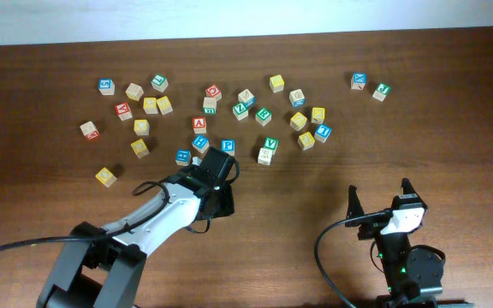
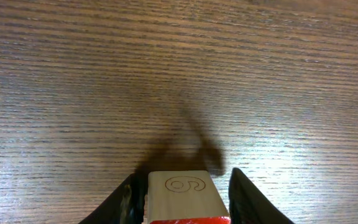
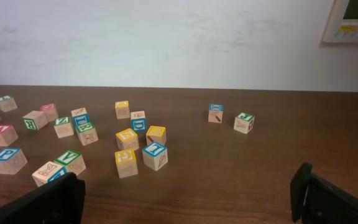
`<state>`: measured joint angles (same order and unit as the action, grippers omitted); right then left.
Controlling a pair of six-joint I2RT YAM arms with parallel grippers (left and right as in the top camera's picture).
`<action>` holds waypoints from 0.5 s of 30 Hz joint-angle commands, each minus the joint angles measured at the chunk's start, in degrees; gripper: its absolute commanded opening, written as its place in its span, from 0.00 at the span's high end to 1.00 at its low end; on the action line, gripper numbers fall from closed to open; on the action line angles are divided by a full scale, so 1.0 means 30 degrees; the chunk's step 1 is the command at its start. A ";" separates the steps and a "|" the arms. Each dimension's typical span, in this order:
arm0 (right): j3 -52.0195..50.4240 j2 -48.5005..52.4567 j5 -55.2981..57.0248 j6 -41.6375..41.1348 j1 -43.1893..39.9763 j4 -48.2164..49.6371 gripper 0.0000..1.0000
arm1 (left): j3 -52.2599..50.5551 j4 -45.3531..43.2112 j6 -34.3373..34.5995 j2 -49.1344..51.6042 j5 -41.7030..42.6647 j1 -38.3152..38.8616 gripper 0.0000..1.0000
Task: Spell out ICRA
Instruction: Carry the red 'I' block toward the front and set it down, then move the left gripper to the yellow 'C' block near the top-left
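Many lettered wooden blocks lie scattered across the far half of the brown table (image 1: 315, 197). Among them are a red A block (image 1: 199, 123) and a blue I block (image 1: 323, 133), which also shows in the right wrist view (image 3: 155, 154). My left gripper (image 1: 218, 175) (image 2: 182, 186) is opening around a wooden block (image 2: 182, 194) with a red face and an etched curl on top. The block rests on bare wood in front of the cluster. The overhead view hides that block. My right gripper (image 1: 379, 201) (image 3: 188, 186) is open and empty at the front right.
Two blocks, one blue (image 1: 359, 80) and one green (image 1: 382, 91), sit apart at the far right. A yellow block (image 1: 105, 176) lies alone at the left. A white wall (image 3: 166, 37) stands behind the table's far edge.
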<state>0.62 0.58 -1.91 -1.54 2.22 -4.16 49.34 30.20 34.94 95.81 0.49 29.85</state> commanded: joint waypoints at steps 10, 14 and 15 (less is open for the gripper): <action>-0.0102 -0.0131 0.0087 -0.0124 -0.0124 -0.0102 0.02 | 0.5792 0.5559 -0.1756 0.0306 -0.0459 -0.1035 0.01; -0.0102 -0.0131 0.0087 -0.0124 -0.0124 -0.0102 0.02 | 1.1045 0.9690 -0.1756 0.0306 -0.0590 -0.3359 0.01; -0.0102 -0.0131 0.0087 -0.0124 -0.0124 -0.0102 0.02 | 1.2349 1.0302 -0.1763 0.0306 -0.0590 -0.4313 0.01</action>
<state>0.62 0.58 -1.91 -1.52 2.22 -4.16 77.78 58.15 30.85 96.86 -0.21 22.31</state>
